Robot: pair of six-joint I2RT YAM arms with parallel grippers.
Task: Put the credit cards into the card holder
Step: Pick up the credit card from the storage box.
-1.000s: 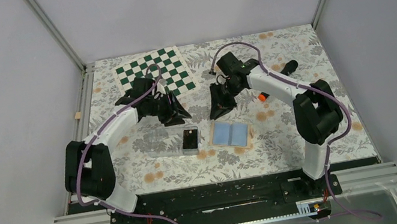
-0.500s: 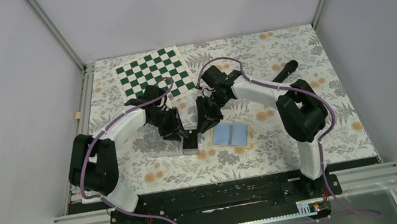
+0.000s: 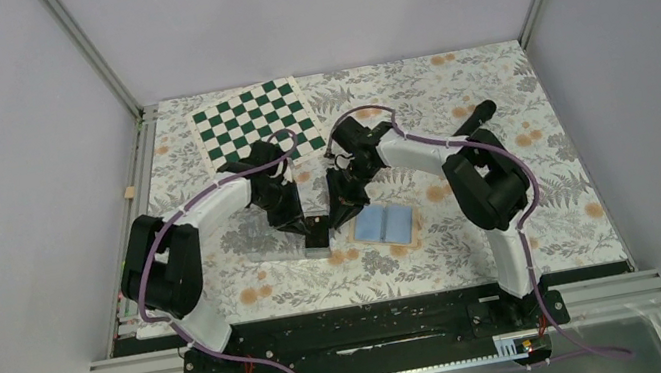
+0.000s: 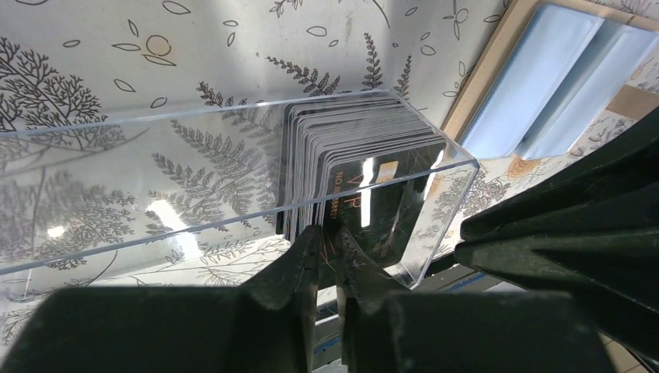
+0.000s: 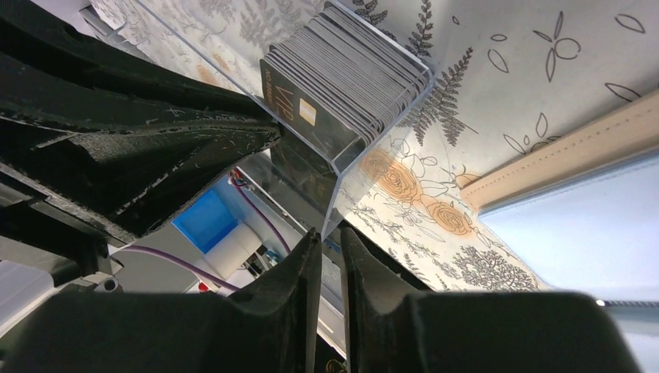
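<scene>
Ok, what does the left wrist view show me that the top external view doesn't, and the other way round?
Only left wrist: the credit cards as a packed stack on edge in the clear tray, VIP print on the front one, and the left gripper fingers nearly together at the tray's near wall. Only top external: the chessboard, the black marker and both whole arms. Both: the open card holder, blue lining up, beside the tray, and the right gripper close by.

Floral table [image 3: 554,210], chessboard [image 3: 257,123], clear tray [image 3: 260,244], card holder [image 3: 386,225]
</scene>
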